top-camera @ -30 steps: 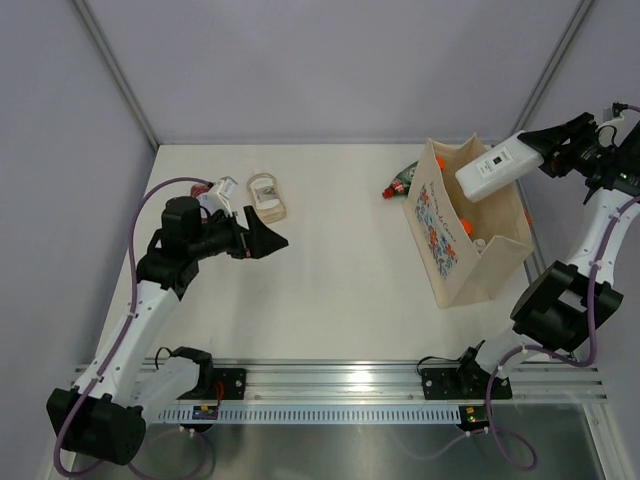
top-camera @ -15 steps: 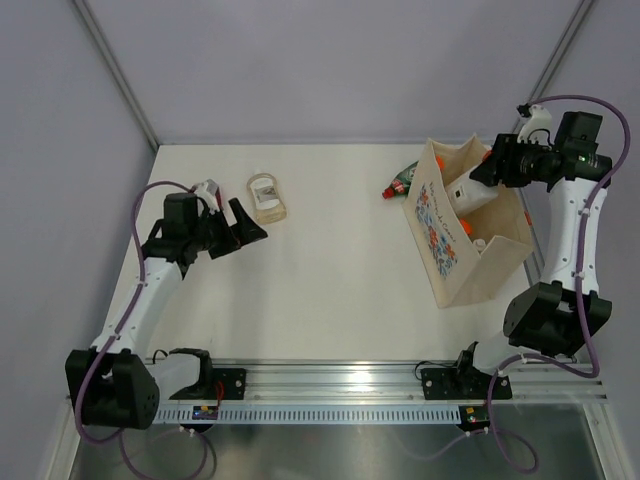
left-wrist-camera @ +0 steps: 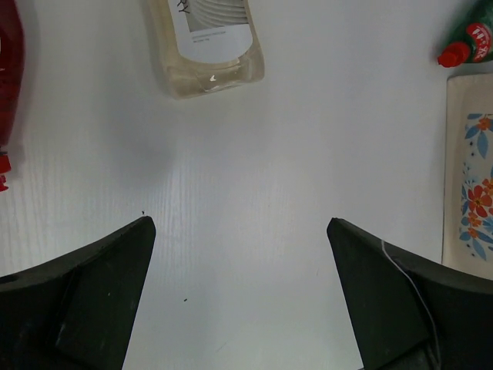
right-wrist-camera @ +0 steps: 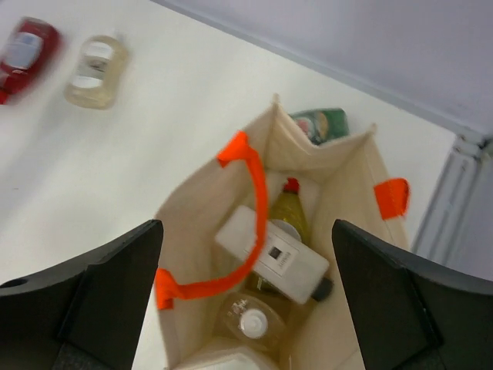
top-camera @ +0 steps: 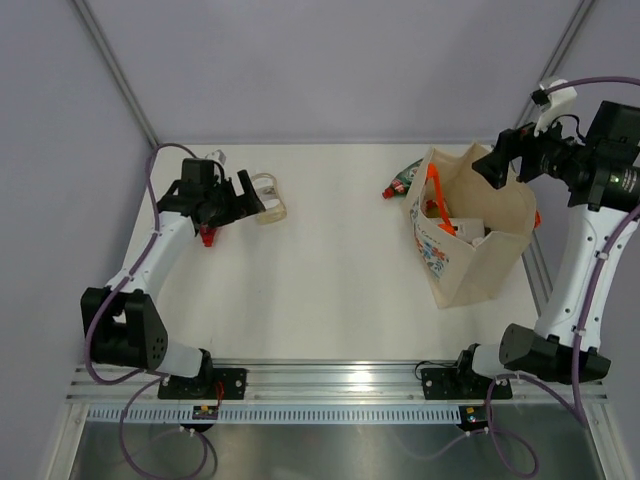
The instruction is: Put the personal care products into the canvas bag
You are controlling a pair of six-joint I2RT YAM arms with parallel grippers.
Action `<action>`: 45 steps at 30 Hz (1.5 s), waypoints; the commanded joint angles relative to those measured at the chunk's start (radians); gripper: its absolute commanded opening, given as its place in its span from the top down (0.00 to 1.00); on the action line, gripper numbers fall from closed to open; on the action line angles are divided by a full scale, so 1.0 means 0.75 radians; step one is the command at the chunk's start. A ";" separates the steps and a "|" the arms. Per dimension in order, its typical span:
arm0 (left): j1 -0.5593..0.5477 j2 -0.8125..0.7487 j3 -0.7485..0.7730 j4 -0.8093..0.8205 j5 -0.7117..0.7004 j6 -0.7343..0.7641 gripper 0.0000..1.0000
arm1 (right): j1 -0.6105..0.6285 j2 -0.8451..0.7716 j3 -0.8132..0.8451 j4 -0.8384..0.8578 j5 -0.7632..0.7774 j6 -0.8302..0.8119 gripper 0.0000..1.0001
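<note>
Right wrist view: beige canvas bag with floral print [right-wrist-camera: 189,231] stands open, white flat bottle [right-wrist-camera: 271,256] among items inside. Orange handle [right-wrist-camera: 256,193] droops across mouth; next item may snag there.

- Right gripper [right-wrist-camera: 246,227] above bag, jaws wide apart, empty.
- Left gripper [left-wrist-camera: 239,223] spread too, empty, over table near clear pale-yellow bottle [left-wrist-camera: 208,46] and red bottle [left-wrist-camera: 8,69]. Both lie flat, may skid under closing fingers.
- Green red-capped bottle [top-camera: 403,180] lies just beside bag's far wall. Tight reach, arm may nudge or topple bag.
</note>
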 commanded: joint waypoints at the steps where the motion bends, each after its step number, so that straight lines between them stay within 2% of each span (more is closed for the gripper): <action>1: -0.082 0.128 0.121 0.002 -0.221 0.069 0.01 | 0.000 -0.131 -0.124 -0.062 -0.359 -0.064 0.00; 3: -0.111 0.249 0.196 0.000 -0.323 0.079 0.01 | 0.000 -0.243 -0.262 0.037 -0.480 -0.046 0.01; 4: -0.137 0.294 0.229 0.000 -0.346 0.092 0.01 | 0.000 -0.284 -0.414 0.097 -0.526 -0.021 0.01; 5: -0.146 0.341 0.266 -0.008 -0.405 0.094 0.01 | 0.000 -0.321 -0.487 0.221 -0.585 0.042 0.00; 6: -0.158 0.439 0.347 -0.014 -0.462 0.092 0.01 | 0.000 -0.382 -0.615 0.271 -0.614 0.061 0.01; 10: -0.162 0.680 0.562 -0.022 -0.548 0.053 0.01 | 0.000 -0.477 -0.810 0.418 -0.636 0.108 0.00; 15: -0.162 0.908 0.769 -0.014 -0.610 0.039 0.01 | 0.000 -0.546 -0.968 0.537 -0.661 0.153 0.01; 18: -0.166 1.024 0.880 -0.010 -0.577 0.039 0.01 | 0.000 -0.567 -1.035 0.625 -0.681 0.210 0.00; 21: -0.191 1.139 1.023 -0.083 -0.559 0.039 0.01 | 0.000 -0.581 -1.091 0.723 -0.714 0.294 0.01; 25: -0.211 1.278 1.217 -0.319 -0.608 -0.006 0.01 | 0.000 -0.602 -1.140 0.801 -0.731 0.360 0.00; 29: -0.213 1.309 1.169 -0.364 -0.647 -0.045 0.01 | 0.000 -0.620 -1.154 0.778 -0.749 0.345 0.01; 32: -0.213 1.297 1.107 -0.335 -0.639 -0.039 0.09 | 0.000 -0.628 -1.148 0.762 -0.751 0.339 0.01; 33: -0.217 1.268 1.065 -0.307 -0.639 -0.037 0.14 | 0.000 -0.628 -1.140 0.752 -0.755 0.327 0.00; 35: -0.217 1.227 1.003 -0.256 -0.590 -0.025 0.22 | 0.000 -0.616 -1.099 0.677 -0.777 0.294 0.01; 36: -0.217 1.174 0.952 -0.215 -0.569 -0.021 0.38 | 0.000 -0.608 -1.071 0.622 -0.814 0.217 0.01; 38: -0.217 1.113 0.901 -0.162 -0.470 0.008 0.56 | 0.000 -0.561 -0.942 0.360 -0.841 0.096 0.01; 39: -0.217 1.076 0.872 -0.101 -0.430 0.018 0.64 | 0.002 -0.541 -0.889 0.246 -0.841 -0.066 0.00; 40: -0.219 0.991 0.795 -0.060 -0.387 0.026 0.77 | 0.005 -0.512 -0.836 0.040 -0.837 -0.131 0.01; 42: -0.219 0.888 0.690 0.089 -0.214 0.045 0.82 | 0.015 -0.436 -0.701 -0.153 -0.833 -0.324 0.01; 43: -0.219 0.833 0.629 0.149 -0.146 0.051 0.85 | 0.023 -0.408 -0.660 -0.377 -0.843 -0.429 0.01; 44: -0.219 0.715 0.497 0.208 -0.018 0.049 0.88 | 0.035 -0.343 -0.584 -0.537 -0.855 -0.566 0.01; 45: -0.219 0.653 0.423 0.338 0.054 0.041 0.89 | 0.080 -0.312 -0.563 -0.705 -0.874 -0.810 0.01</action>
